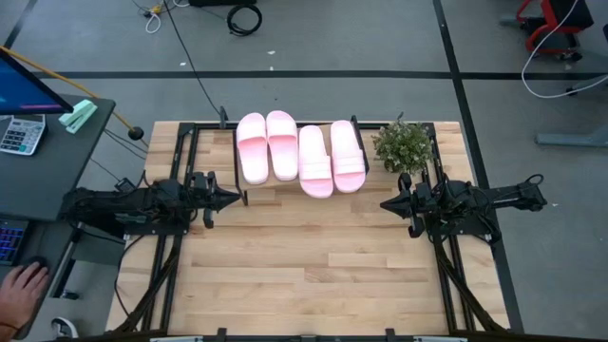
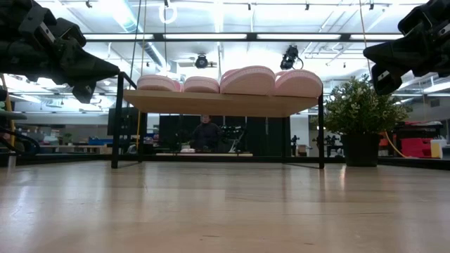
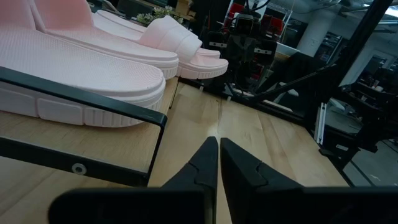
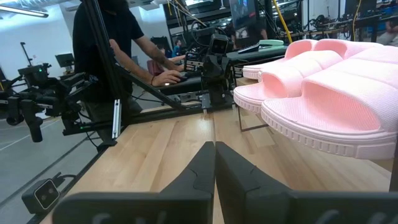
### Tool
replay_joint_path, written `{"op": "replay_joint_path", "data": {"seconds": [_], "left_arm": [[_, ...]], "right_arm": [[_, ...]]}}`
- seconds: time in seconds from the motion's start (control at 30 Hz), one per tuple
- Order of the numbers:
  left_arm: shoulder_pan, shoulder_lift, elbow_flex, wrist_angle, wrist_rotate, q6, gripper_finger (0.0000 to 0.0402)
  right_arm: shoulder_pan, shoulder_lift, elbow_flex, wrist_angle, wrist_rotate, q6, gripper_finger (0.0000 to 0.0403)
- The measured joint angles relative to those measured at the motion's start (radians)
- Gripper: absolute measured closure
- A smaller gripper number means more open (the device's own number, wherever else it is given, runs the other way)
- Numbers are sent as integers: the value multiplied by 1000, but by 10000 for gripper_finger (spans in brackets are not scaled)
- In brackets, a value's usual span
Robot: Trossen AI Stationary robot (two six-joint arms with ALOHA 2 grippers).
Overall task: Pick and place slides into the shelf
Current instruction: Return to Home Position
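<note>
**A:** Low view first. Behind the bench [image 2: 225,211] we see a lit workshop, with a person [image 2: 206,133] seated beyond the shelf [image 2: 225,104]. All four slides [image 2: 246,79] lie side by side on its top board.

**B:** We note that the two at the picture's right bulge nearer the camera. Our worry is that they sit close to the front edge, so a bump to the shelf could tip them off.

**A:** From above, the left gripper [image 1: 233,199] is left of centre, its tip just beside the shelf's front left leg. The right gripper [image 1: 386,202] is right of centre, just below the potted plant [image 1: 404,144].

**B:** So we judge a careless swing of either arm the likely cause: the left into that leg, the right into the leaves. A person's hand [image 1: 21,285] rests at the lower left corner, well apart from the bench.

**A:** In the left wrist view we see its fingers [image 3: 200,165] pressed together and empty, with the nearest slide's edge lying close along the shelf's black rail.

**B:** The right wrist view shows the same. Its fingers [image 4: 202,165] are closed on nothing, the slides are at upper right, and a second person [image 4: 99,37] works at a desk beyond the other arm. We see nothing lying between either gripper and the open bench.
</note>
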Motion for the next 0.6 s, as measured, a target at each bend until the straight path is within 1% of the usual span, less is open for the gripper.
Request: {"op": "replay_joint_path", "data": {"seconds": [0.4,0.6], "left_arm": [[0,0,0,0,0,0,365],[0,0,0,0,0,0,373]], "right_arm": [[0,0,0,0,0,0,385],[0,0,0,0,0,0,385]]}}
